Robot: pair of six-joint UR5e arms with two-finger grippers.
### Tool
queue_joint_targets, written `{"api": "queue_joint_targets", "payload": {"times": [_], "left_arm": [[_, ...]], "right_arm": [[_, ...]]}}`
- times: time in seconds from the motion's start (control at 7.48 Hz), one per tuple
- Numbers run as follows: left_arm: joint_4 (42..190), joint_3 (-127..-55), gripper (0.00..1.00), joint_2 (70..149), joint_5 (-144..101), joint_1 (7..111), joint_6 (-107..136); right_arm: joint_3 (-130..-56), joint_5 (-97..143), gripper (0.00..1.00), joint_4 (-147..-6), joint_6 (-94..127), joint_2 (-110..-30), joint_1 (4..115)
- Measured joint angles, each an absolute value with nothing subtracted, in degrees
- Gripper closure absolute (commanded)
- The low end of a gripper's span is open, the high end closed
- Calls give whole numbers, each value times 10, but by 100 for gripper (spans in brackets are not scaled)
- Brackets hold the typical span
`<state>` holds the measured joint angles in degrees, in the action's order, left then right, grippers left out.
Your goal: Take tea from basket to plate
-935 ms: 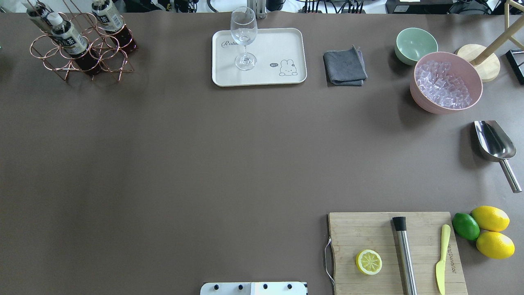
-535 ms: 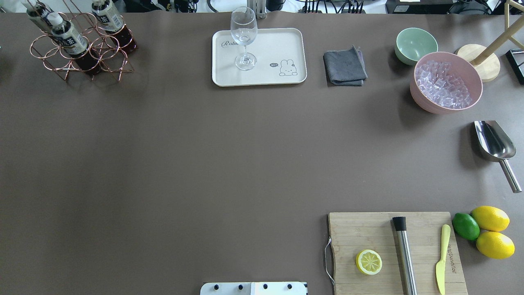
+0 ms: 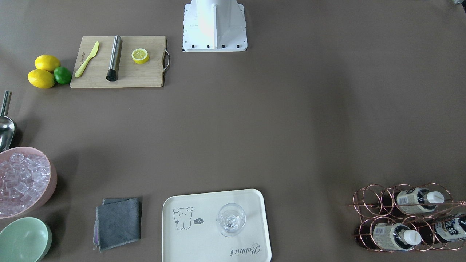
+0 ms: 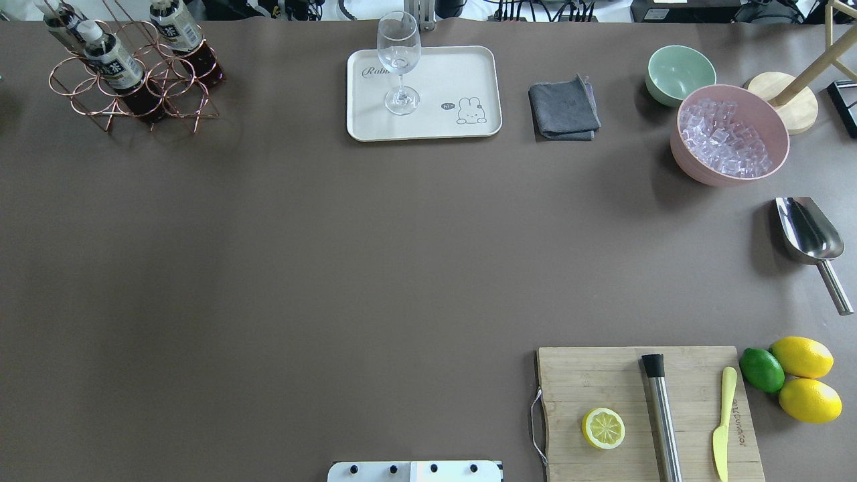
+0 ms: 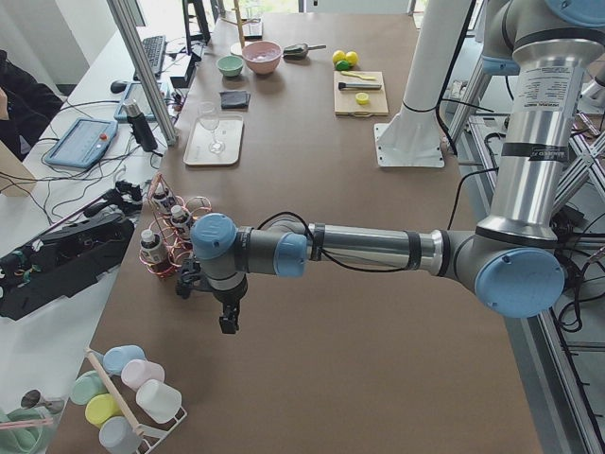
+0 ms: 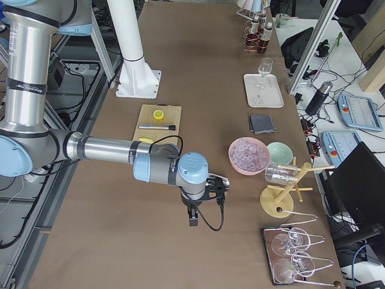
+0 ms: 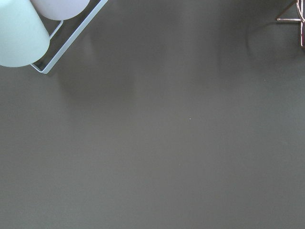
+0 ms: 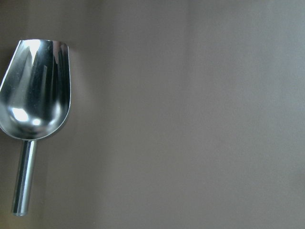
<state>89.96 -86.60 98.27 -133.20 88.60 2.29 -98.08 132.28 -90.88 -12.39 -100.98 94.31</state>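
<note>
Three tea bottles with white caps stand in the rose-gold wire basket at the far left corner; they also show in the front view. The cream plate with the cartoon print lies at the far middle and carries a wine glass. My left gripper shows only in the left side view, hanging over bare table just beside the basket; I cannot tell whether it is open or shut. My right gripper shows only in the right side view, near the pink bowl; I cannot tell its state.
A grey cloth, a green bowl, a pink bowl of ice and a metal scoop lie on the right. A cutting board with half a lemon, a muddler and a knife is at the near right. Pastel cups stand beside my left gripper.
</note>
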Motion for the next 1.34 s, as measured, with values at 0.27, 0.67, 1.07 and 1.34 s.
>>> {"api": "queue_joint_targets", "payload": {"times": [0.27, 0.67, 1.07, 1.34], "left_arm": [[864, -840, 2, 1048, -1328, 869, -30], [826, -829, 2, 1142, -1322, 876, -191], [825, -832, 2, 1189, -1323, 889, -365], [826, -819, 2, 1230, -1322, 878, -472]], "right_arm": [[-981, 1323, 0, -909, -124, -1010, 943], [-981, 1324, 0, -909, -125, -1010, 943], [-981, 1324, 0, -909, -126, -1010, 944], [-983, 1325, 0, -909, -126, -1010, 944]]}}
